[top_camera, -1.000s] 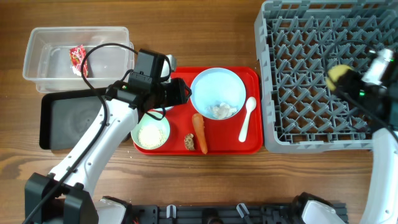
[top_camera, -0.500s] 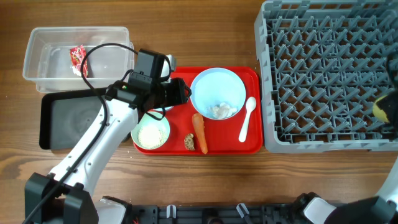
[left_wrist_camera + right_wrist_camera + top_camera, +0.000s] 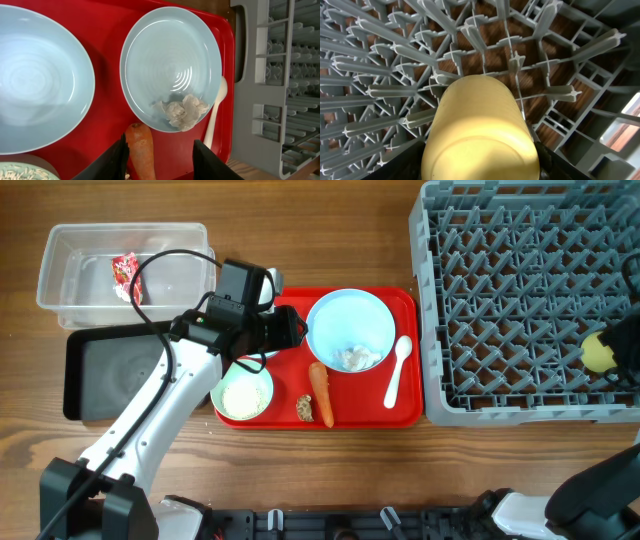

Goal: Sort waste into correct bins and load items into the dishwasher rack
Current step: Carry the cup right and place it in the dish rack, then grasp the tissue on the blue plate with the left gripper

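Your small yellow cup is pinched in the right jaws. You only get dark slivers of them at the wrist cam's bottom corners, so the contact itself is mostly hidden. The cup fills the gap btwn them, rounded wall toward the lens, mouth not visible. Just beyond the jaws stand the grey pegs of the dishwasher rack, w/ brown tabletop showing through the grid. Can't tell if the cup touches a peg. Overhead, cup and jaws sit at the rack's right edge, and the arm is cut off by the frame.

The left jaws are spread and hold nothing. The orange carrot has its blunt end btwn their tips, closer to the tip on the view's left; the rest runs out of frame. Ahead of the jaws is the pale blue bowl w/ the crumpled white tissue inside, at its near side. Off to the view's left is the pale blue round plate, partly cropped, and mostly under the arm overhead. To the right lies the white plastic spoon, head close against the bowl's rim. All sit on the red tray.

Overhead you also see the mint-green bowl w/ the heap of white grains, and the small brown food scrap just beside the carrot. Well away from the jaws are the black tray and the clear tub holding the small red printed wrapper.
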